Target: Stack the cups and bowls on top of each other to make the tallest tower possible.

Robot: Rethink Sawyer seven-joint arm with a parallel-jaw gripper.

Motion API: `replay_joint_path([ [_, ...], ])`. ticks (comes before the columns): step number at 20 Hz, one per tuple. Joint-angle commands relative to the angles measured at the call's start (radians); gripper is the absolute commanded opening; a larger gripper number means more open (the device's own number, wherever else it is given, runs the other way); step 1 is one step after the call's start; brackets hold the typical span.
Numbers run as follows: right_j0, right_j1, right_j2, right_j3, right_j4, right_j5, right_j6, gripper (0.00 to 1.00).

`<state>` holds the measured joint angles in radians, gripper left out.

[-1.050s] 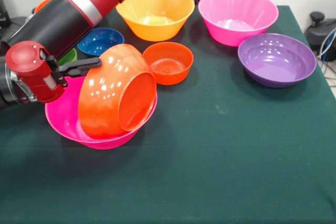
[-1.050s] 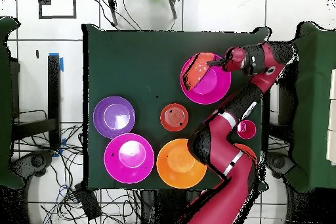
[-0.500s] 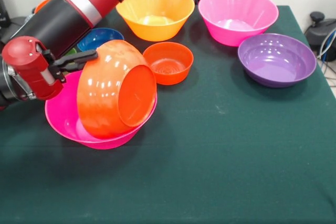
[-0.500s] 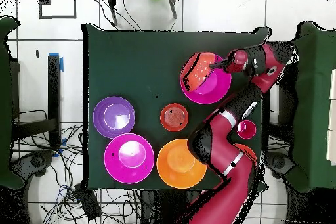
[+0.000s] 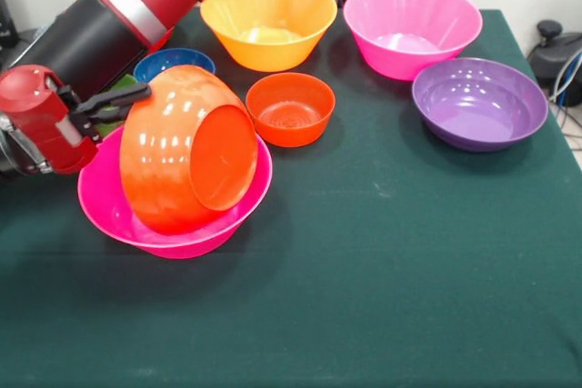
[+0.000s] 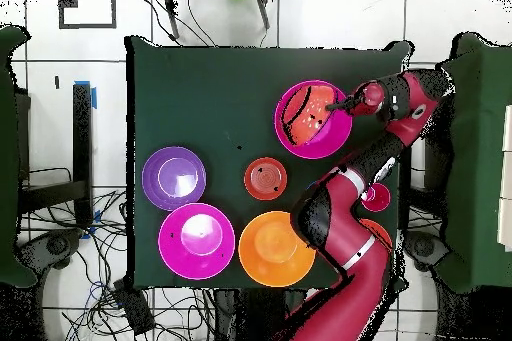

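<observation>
Glossy red-orange plastic bowl [image 5: 182, 156] sits tipped on its side inside the large magenta plastic bowl [image 5: 109, 211] at front view's left, underside facing the camera w/ base disc turned right; its lower side rests in the magenta bowl, upper part rises well above the rim. The black pincer [image 5: 123, 97] on the red & black arm comes in from the left & meets the tipped bowl's upper-left edge; tips look clamped on that rim, but the far side of the grip is hidden behind the bowl wall, so can't tell for sure whether it's gripping or just touching. Overhead view: gripper [image 6: 342, 108] at the magenta bowl's [image 6: 325, 142] right rim, red-orange bowl [image 6: 300, 117] inside it toward upper left. Small blue plastic bowl [image 5: 173, 63] just behind the pair, partly covered by the tipped bowl; a sliver of lime green [image 5: 114, 88] beside it, too hidden to make out. Small orange-red bowl [image 5: 291, 108] upright just right of the pair. Further back: large light orange bowl [image 5: 268, 20], second large magenta bowl [image 5: 412, 29]; purple bowl [image 5: 479, 102] at right, all upright, the last two touching at the rims, on dark green tablecloth [image 5: 382, 279].
</observation>
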<state>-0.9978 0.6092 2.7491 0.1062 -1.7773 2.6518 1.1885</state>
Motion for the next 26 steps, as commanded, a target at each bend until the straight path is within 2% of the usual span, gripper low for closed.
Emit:
replay_joint_path([
  [1,-0.005,0.086,0.014,-0.215,-0.199,0.119,-0.454,0.00],
  [8,-0.022,0.116,0.077,-0.229,-0.335,0.138,-0.557,0.00],
  [12,-0.022,0.130,0.132,-0.248,-0.379,0.141,-0.561,0.00],
  [17,-0.017,0.129,0.176,-0.262,-0.389,0.145,-0.531,0.00],
  [26,-0.017,0.132,0.196,-0.263,-0.410,0.149,-0.544,0.00],
])
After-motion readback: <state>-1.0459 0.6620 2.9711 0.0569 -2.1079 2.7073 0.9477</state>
